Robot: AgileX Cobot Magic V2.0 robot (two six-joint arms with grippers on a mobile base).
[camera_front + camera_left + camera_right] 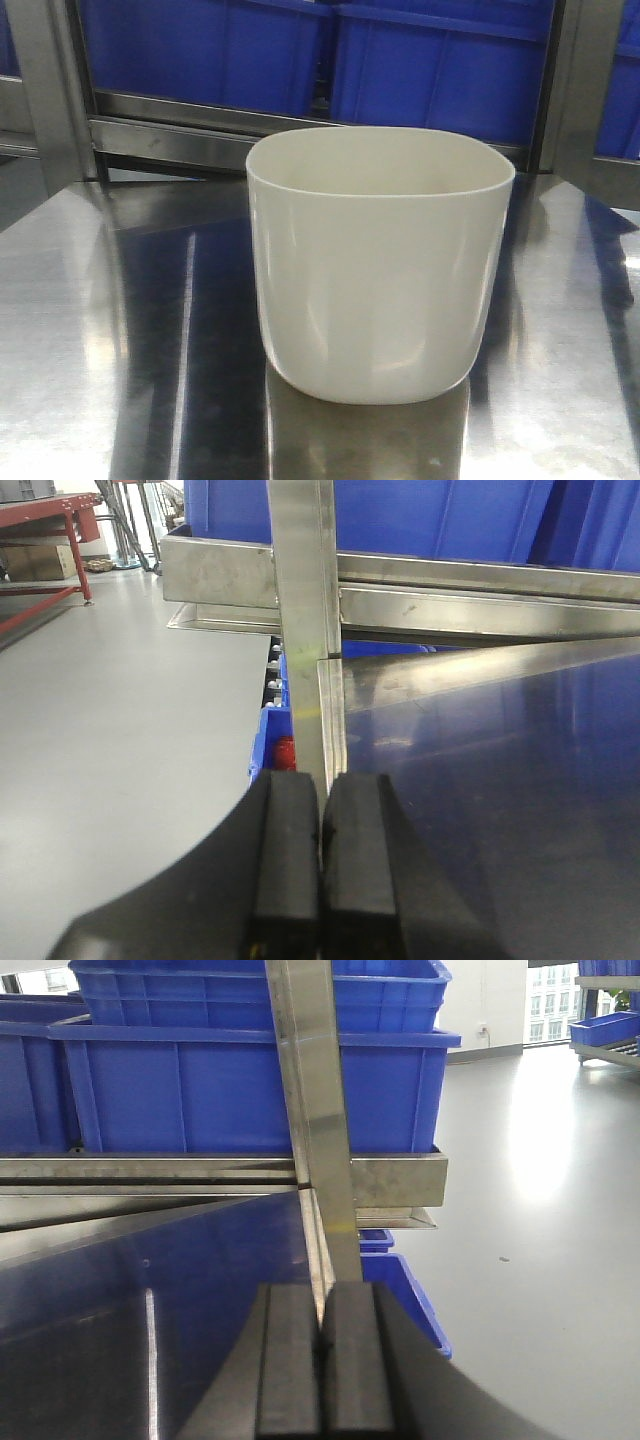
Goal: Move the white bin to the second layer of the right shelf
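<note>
Jaws left and right sit closed, pads (290, 860) touching.

Blue crates (430, 70) line the space beyond the far edge of a polished steel table (90, 330), their colour mirrored in its top. A steel upright (305, 610) rises at the table's far left corner and a second post (320, 1110) at its far right corner. Off the left edge, grey floor (120, 740) runs to a distant red-framed stand (40, 520). Below the right corner sit 2 low crates (405, 1290), with bright windows (545, 1005) far behind them.
</note>
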